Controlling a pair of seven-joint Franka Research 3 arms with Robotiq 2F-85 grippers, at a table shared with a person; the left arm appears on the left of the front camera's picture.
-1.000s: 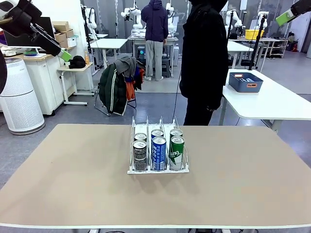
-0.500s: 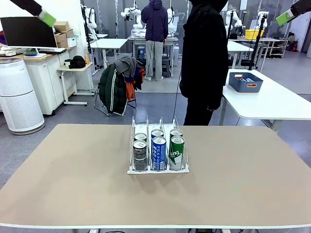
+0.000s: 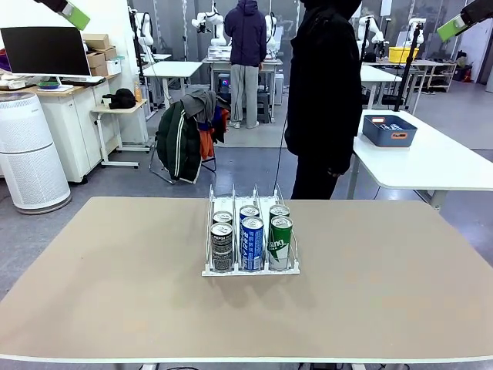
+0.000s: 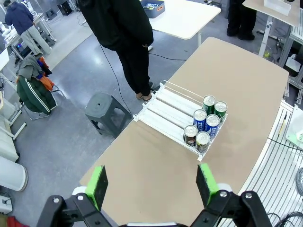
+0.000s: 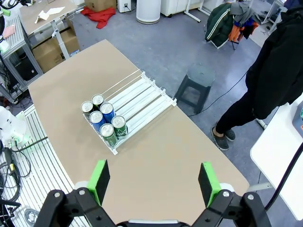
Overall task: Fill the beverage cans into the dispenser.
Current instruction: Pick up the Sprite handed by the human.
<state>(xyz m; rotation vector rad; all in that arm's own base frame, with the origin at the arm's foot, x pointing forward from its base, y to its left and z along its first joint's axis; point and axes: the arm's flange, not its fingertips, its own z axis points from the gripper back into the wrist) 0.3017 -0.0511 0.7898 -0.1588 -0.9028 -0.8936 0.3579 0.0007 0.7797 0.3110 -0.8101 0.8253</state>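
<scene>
The dispenser [image 3: 250, 271] stands mid-table with several beverage cans at its near end: a black can [image 3: 222, 247] in the left lane, a blue can [image 3: 252, 243] in the middle, a green can [image 3: 280, 242] on the right, each with another behind it. High above the table, my left gripper [image 4: 151, 187] is open and holds nothing; the dispenser [image 4: 163, 106] and its cans [image 4: 204, 124] lie far below it. My right gripper [image 5: 154, 182] is also open and holds nothing, high over the dispenser [image 5: 142, 97] and cans [image 5: 103, 120]. One green pad [image 3: 75, 14] shows top left, another pad [image 3: 451, 28] top right.
A person in black [image 3: 323, 92] stands at the table's far edge, behind the dispenser. A grey stool [image 4: 106, 111] sits on the floor beside that edge. A white side table with a blue tub [image 3: 389, 129] stands to the far right.
My left arm has risen towards the top left corner of the front view. The right arm, the cans and the dispenser have not moved.
</scene>
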